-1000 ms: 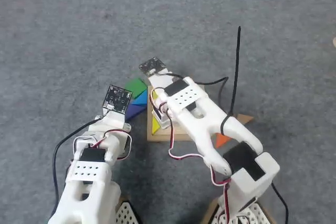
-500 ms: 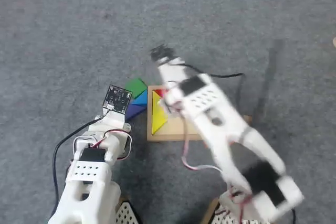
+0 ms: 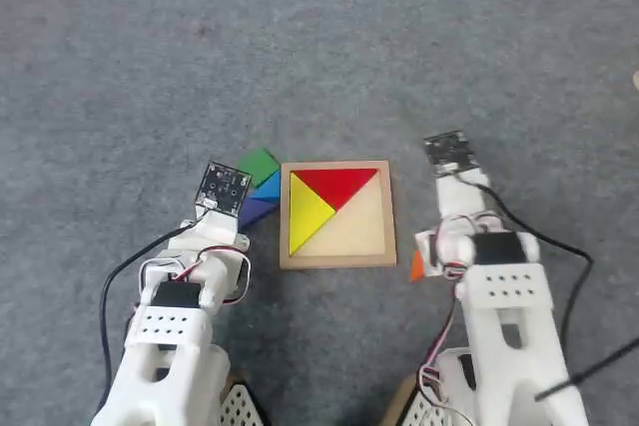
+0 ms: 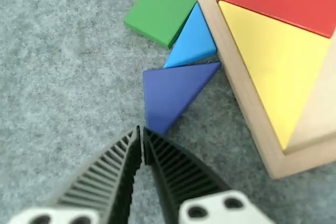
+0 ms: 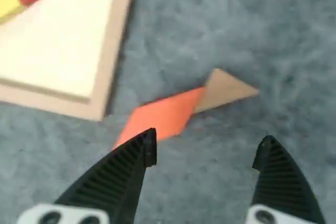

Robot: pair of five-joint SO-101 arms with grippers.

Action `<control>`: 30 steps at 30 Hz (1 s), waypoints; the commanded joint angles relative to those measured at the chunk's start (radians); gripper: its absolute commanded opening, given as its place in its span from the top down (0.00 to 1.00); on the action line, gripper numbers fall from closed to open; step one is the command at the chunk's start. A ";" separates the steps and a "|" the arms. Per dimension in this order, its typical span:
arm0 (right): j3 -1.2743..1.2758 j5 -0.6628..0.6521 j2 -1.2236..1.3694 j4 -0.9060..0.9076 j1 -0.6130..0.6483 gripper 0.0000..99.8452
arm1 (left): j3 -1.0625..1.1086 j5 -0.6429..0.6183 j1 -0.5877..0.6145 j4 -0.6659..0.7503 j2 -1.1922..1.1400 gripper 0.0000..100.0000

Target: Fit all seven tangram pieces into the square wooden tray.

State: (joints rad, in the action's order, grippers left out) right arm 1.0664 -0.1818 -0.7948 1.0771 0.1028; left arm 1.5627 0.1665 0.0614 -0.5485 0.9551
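The square wooden tray lies mid-table with a red triangle and a yellow triangle fitted in; the rest of its floor is bare. Left of it sit a green square, a light blue triangle and a dark blue triangle. My left gripper is shut and empty, its tips at the dark blue triangle's corner. Right of the tray lie an orange parallelogram and a tan triangle, touching. My right gripper hangs open just above them.
Grey carpet covers the table. The left arm stands at the tray's front left, the right arm at its front right. The tray's rim lies close beside the orange parallelogram.
The right arm has swung off the tray to its right side and now hangs over the orange parallelogram. The tray is uncovered. The left arm has not moved.
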 commanded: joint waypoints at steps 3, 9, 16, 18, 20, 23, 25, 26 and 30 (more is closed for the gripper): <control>-0.005 -0.011 0.033 -0.024 -0.054 0.70 | -0.044 -0.003 -0.029 0.015 -0.002 0.99; 0.000 0.051 0.166 -0.116 -0.058 0.70 | -0.042 -0.002 -0.091 0.011 -0.002 0.98; 0.000 0.055 0.252 -0.176 -0.105 0.70 | -0.091 0.133 -0.040 -0.054 -0.002 0.98; 0.000 0.055 0.257 -0.180 -0.127 0.70 | -0.134 0.288 0.012 -0.057 -0.002 0.98; 0.000 0.055 0.259 -0.183 -0.137 0.70 | -0.174 0.351 0.057 -0.034 -0.002 0.98; 0.003 0.057 0.260 -0.183 -0.133 0.70 | -0.234 0.330 0.106 -0.040 -0.009 0.98; 0.012 0.055 0.260 -0.185 -0.133 0.70 | -0.317 0.299 0.141 -0.126 -0.026 0.98; 0.015 0.055 0.260 -0.188 -0.134 0.70 | -0.378 0.276 0.161 -0.190 -0.046 0.98; 0.025 0.055 0.260 -0.202 -0.133 0.70 | -0.702 0.236 0.229 -0.468 -0.215 0.98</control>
State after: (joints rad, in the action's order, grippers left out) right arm 1.1001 -0.1389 -0.5355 0.8945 -0.0230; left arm 1.1853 0.4427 0.2317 -0.7710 0.8784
